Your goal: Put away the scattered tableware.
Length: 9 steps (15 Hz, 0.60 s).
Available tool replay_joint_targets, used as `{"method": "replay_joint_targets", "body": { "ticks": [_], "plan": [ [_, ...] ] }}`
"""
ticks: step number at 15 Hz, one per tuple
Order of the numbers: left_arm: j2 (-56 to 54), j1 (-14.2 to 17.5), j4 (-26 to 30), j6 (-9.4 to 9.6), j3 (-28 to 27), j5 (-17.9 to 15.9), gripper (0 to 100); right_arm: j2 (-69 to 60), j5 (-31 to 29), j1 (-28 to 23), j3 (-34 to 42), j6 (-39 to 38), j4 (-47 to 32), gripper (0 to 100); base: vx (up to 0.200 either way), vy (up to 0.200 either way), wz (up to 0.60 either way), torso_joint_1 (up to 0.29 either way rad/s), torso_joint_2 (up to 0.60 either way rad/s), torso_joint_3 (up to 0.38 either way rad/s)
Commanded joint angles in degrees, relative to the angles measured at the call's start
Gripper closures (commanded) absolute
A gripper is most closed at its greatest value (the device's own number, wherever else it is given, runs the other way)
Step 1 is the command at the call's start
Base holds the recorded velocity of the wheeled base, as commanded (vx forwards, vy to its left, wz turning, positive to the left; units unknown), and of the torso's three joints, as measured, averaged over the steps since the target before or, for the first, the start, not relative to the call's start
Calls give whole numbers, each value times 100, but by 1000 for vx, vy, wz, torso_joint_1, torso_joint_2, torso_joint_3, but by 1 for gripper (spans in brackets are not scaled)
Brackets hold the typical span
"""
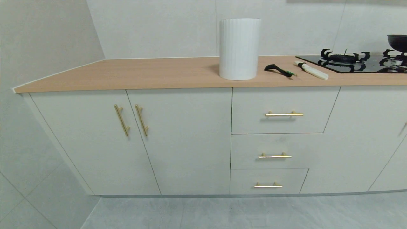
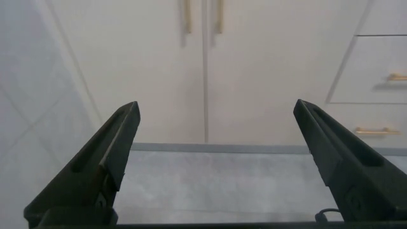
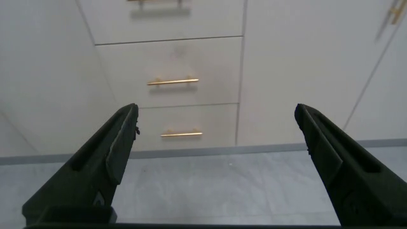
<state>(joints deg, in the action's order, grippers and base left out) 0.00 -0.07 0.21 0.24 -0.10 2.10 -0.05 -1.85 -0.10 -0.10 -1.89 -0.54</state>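
Though beside the canister (image 1: 238, 47), peeler (image 1: 278, 70) and knife (image 1: 311, 70) near counter (image 1: 127, 76) edge.

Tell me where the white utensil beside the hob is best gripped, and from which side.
Probably mid-length, from above, pinching across its narrow width: the white utensil lies flat on the countertop, long and slim, clear of the black-handled tool beside it.

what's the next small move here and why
Probably raise the right hand toward the countertop: it hangs open, low before the drawers, while the black-handled utensil and white utensil lie up there beside the white ribbed container.
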Motion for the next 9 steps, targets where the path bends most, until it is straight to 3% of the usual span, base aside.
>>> {"method": "replay_joint_targets", "body": {
  "ticks": [1,9],
  "plan": [
    [9,-1,-3,2,1,1,0,5,1,1,1,-13,1,0,0,0,0,0,0,0],
    [9,-1,-12,28,1,1,0,5,1,1,1,-22,10,0,0,0,0,0,0,0]
  ]
}}
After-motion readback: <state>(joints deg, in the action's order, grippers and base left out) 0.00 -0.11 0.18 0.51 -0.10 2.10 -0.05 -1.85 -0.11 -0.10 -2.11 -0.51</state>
